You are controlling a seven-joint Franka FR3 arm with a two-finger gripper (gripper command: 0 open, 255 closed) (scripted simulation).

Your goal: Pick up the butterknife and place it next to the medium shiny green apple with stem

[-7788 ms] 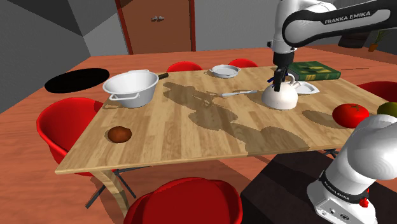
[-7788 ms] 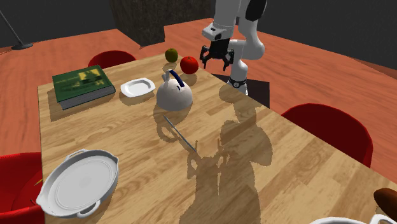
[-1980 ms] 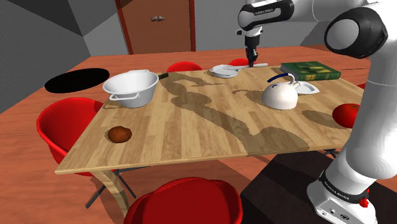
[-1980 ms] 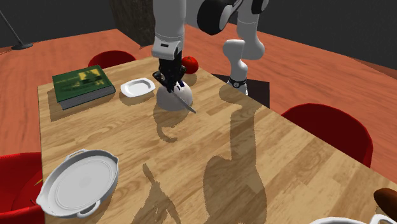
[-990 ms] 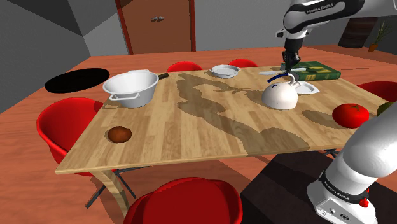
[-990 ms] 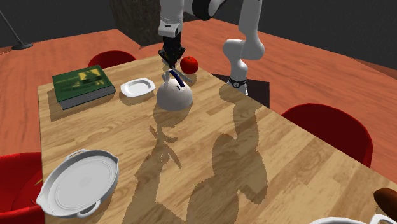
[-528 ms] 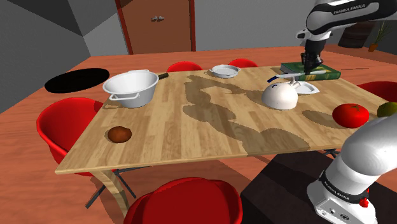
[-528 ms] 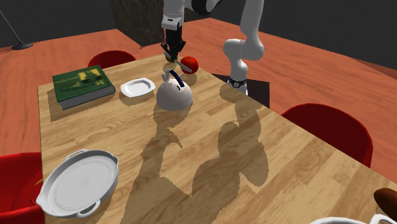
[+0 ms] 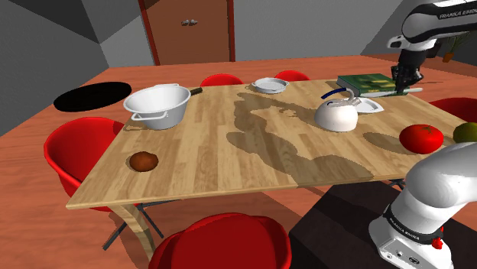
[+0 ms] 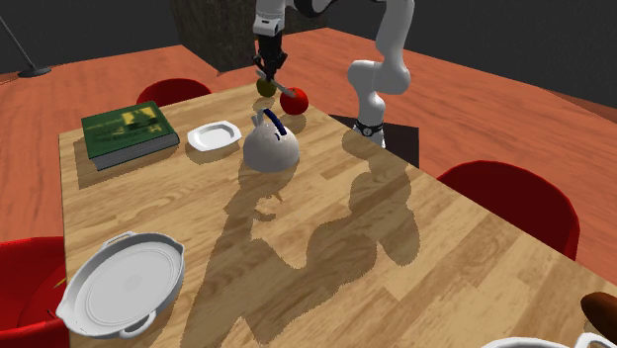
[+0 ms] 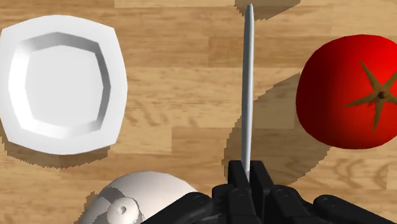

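My black gripper (image 9: 403, 79) hangs above the table, between the kettle and the tomato. It is shut on the handle of a slim silver butterknife (image 11: 248, 83), whose blade sticks straight out from the fingers (image 11: 237, 176). The knife (image 9: 410, 90) is in the air, level with the table. Below the blade lie bare wood and a red tomato (image 11: 356, 92). The green apple (image 10: 265, 86) sits beside the tomato (image 10: 294, 99). The apple (image 9: 465, 131) is at the shoulder view's right edge.
A white kettle (image 9: 336, 115) with a dark handle stands near a small white dish (image 11: 60, 83). A big white pot (image 9: 158, 105), a round plate (image 9: 269, 84) and a brown lump (image 9: 143, 161) lie farther off. Red chairs (image 9: 80, 149) ring the table.
The arm has swung toward the shoulder view's right with the knife, from above the kettle to over the wood between the kettle and the tomato. The fingers, open at first, have shut on the knife.
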